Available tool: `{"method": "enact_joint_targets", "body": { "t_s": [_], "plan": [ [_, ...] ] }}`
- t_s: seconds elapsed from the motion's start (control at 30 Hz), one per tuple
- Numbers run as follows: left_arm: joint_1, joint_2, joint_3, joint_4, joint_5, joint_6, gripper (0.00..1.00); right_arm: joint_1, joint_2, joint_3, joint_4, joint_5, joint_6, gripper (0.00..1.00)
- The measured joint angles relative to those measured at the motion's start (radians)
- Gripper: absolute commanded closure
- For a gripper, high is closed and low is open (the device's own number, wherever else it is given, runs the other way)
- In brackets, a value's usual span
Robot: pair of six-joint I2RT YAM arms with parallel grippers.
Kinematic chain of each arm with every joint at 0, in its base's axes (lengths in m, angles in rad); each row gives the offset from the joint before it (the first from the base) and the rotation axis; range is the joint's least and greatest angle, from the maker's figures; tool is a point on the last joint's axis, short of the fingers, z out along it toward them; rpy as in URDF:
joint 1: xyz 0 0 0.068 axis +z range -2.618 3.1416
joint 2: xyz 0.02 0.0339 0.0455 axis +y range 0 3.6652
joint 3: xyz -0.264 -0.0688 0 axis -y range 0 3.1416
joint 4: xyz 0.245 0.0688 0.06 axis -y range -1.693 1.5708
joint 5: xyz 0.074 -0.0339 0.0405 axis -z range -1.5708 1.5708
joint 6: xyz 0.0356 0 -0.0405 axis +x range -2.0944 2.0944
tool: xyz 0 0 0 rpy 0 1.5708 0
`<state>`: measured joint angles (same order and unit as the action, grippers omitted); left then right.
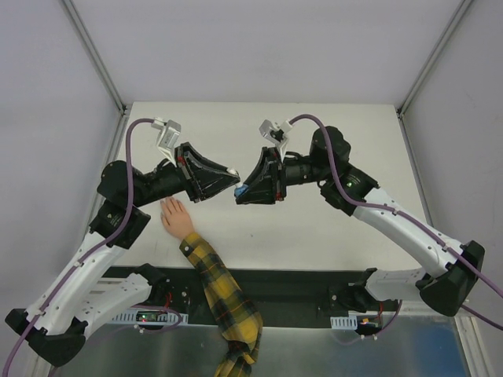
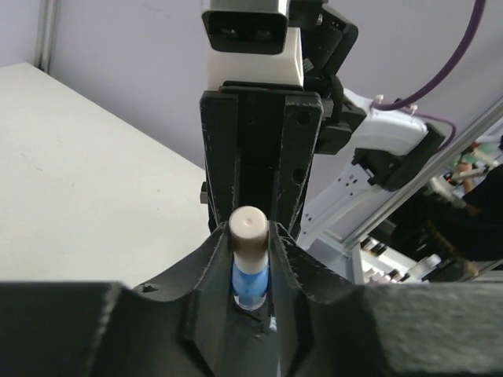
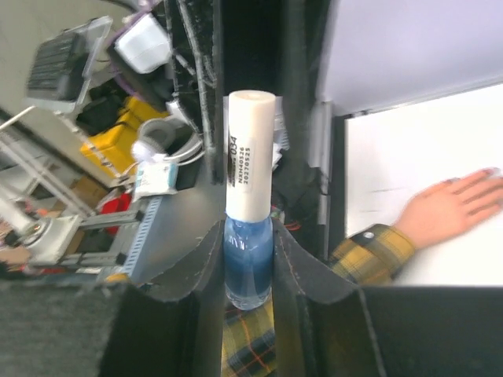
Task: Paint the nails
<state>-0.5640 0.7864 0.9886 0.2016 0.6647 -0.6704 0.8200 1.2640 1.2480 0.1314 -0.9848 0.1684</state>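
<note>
Nails [image 3: 493, 170], tiny, on smooth peach hand [image 3: 449, 206]

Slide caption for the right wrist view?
Right gripper holds blue polish bottle; plaid-sleeved hand flat on table.

Top view straight down; wrist views close, opposed, seemingly sharing one bottle [image 3: 248, 271]

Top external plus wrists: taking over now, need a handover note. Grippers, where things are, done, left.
Right gripper: shut on the blue polish bottle.
Left gripper: fingers flank the bottle's cream cap; grip unclear.
Hand with plaid sleeve lies flat on the table, on the near side of the left gripper.
Done: bottle in grip, cap on.
Left: uncap, paint the nails; their colour is too blurred to read.
</note>
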Motion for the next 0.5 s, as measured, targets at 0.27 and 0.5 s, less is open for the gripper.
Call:
{"method": "enact_joint_targets", "body": {
  "t_s": [0.27, 0.5],
  "plan": [
    [0.006, 0.034, 0.019, -0.074, -0.048, 0.041, 1.0, 0.46, -0.084, -0.003, -0.203, 1.266, -0.474, 1.0],
    [-0.007, 0.033, 0.045, -0.138, -0.169, 0.045, 1.0, 0.572, -0.016, 0.05, -0.204, 1.684, -0.634, 1.0]
  ]
}}
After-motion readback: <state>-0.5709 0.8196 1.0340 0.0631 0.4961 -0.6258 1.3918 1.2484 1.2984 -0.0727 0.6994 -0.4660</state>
